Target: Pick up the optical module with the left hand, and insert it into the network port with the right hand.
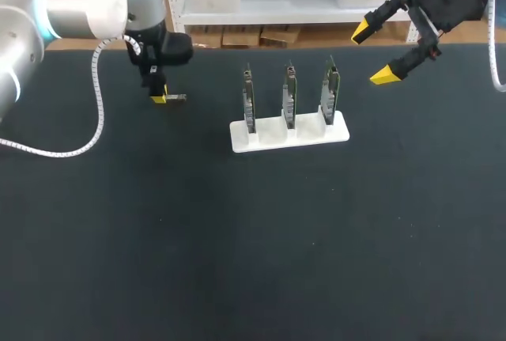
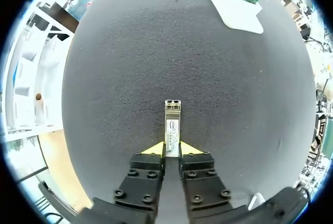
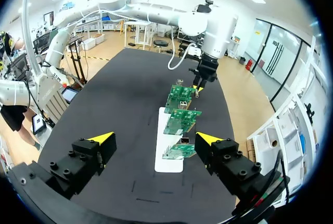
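Observation:
The optical module [image 2: 172, 122], a slim silver bar with a white label, lies flat on the black table at the back left [image 1: 177, 97]. My left gripper [image 2: 172, 148] stands low over it, both yellow-tipped fingers pressed against the long sides of its near end. In the head view that gripper [image 1: 159, 97] touches down just left of the module's free end. Three green circuit boards [image 1: 290, 97] stand upright in a white stand [image 1: 288, 137]. My right gripper [image 1: 375, 54] hangs open high at the back right, nothing between its fingers [image 3: 156, 140], the stand [image 3: 166, 164] below and ahead of it.
The table is a black mat [image 1: 237, 238]. The white stand's corner [image 2: 242, 16] shows far ahead of my left gripper. A white cable [image 1: 99, 111] loops down from my left arm and hangs above the mat at the left edge.

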